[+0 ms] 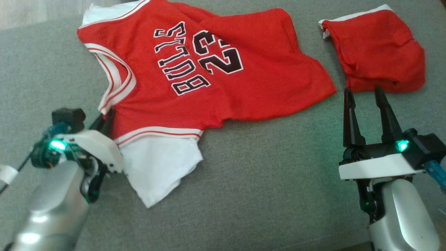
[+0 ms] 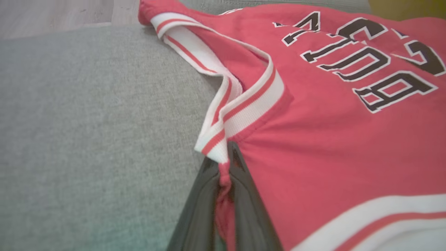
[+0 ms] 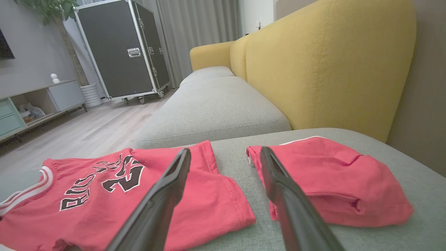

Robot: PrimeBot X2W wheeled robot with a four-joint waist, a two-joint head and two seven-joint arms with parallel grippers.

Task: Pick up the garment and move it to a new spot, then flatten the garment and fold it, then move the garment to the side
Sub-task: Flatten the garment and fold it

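The left gripper (image 2: 222, 158) is pinched tight on the shoulder of the red Bulls jersey (image 1: 244, 90), which lies spread toward the grey sofa cushion's (image 1: 261, 181) far left edge, while the right gripper (image 1: 362, 96) stands wide, holding nothing, just short of the red shorts (image 1: 379, 52).

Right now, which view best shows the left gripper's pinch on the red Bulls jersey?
The left wrist view: the left gripper is shut on the jersey at its striped neckline trim. Head view: the wrist partly covers the pinch; right wrist view: the jersey's lettered front.

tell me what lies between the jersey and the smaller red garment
Just bare grey cushion; the jersey and smaller red garment lie apart, clearest in the head view.
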